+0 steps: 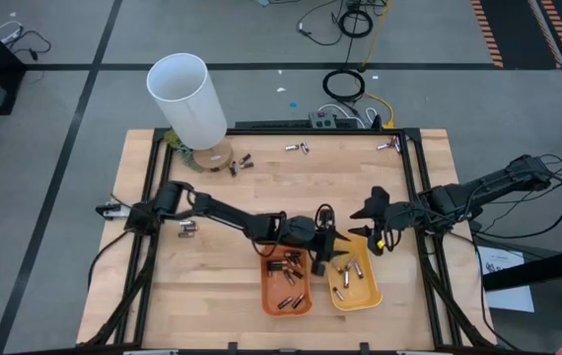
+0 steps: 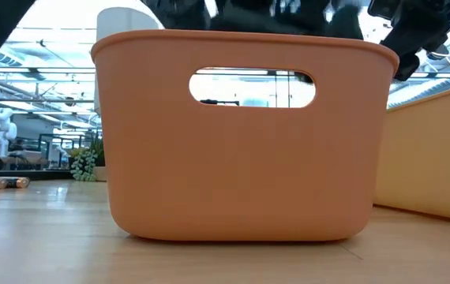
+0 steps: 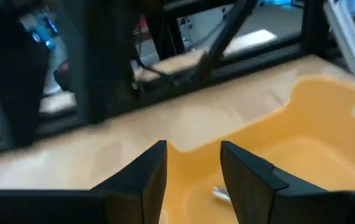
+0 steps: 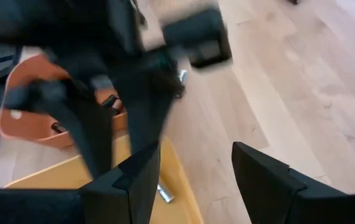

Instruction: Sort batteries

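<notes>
My left gripper hangs open over the far-left corner of the yellow tray, with nothing between its fingers. A silvery battery lies on the tray's floor below them. Several dark batteries lie in the orange tray beside it, and silvery ones lie in the yellow tray. My right gripper waits open just beyond the yellow tray's far end, above the table.
A tall white tube stands at the far left. Loose batteries lie on the wood at the far edge, near the tube and at the left. A black frame borders the table.
</notes>
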You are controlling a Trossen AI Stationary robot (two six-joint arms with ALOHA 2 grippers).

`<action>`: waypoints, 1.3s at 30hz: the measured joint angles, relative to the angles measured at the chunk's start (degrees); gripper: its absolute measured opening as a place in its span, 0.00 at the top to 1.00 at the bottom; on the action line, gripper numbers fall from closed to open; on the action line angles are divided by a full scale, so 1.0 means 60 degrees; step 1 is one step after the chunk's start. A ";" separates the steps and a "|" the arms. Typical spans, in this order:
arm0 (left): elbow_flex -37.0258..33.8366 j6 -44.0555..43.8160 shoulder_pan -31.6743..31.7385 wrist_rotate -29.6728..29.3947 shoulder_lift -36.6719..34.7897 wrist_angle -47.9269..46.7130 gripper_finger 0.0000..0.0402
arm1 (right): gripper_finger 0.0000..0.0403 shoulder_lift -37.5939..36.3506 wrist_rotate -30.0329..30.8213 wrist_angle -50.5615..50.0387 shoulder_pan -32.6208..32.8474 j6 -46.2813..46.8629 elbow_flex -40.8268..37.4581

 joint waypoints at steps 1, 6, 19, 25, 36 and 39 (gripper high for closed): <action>0.0001 0.0178 0.0000 -0.0007 -0.0233 -0.0271 0.60 | 0.52 0.0000 0.0107 -0.0001 0.0000 0.0000 0.0000; 0.0012 0.0588 -0.0007 -0.0058 -0.1520 -0.2827 0.60 | 0.52 0.0000 0.0543 0.0066 0.0000 -0.0009 0.0000; -0.3312 -0.2802 -0.0006 -0.0737 -0.5272 -1.0181 0.60 | 0.52 0.0809 0.0596 0.2715 0.0025 -0.1625 0.0011; -0.5707 -0.5150 -0.0266 -0.0845 -0.7648 -1.1128 0.60 | 0.52 0.2131 0.0589 0.3899 0.0011 -0.2765 0.0011; -0.7634 -0.8510 -0.1277 -0.0241 -0.8891 -1.3307 0.60 | 0.52 0.3543 0.0574 0.4448 -0.0306 -0.3297 0.0011; -0.7912 -0.8906 -0.1540 -0.0217 -0.8805 -1.3634 0.60 | 0.52 0.3606 0.0552 0.4454 -0.0379 -0.3297 0.0011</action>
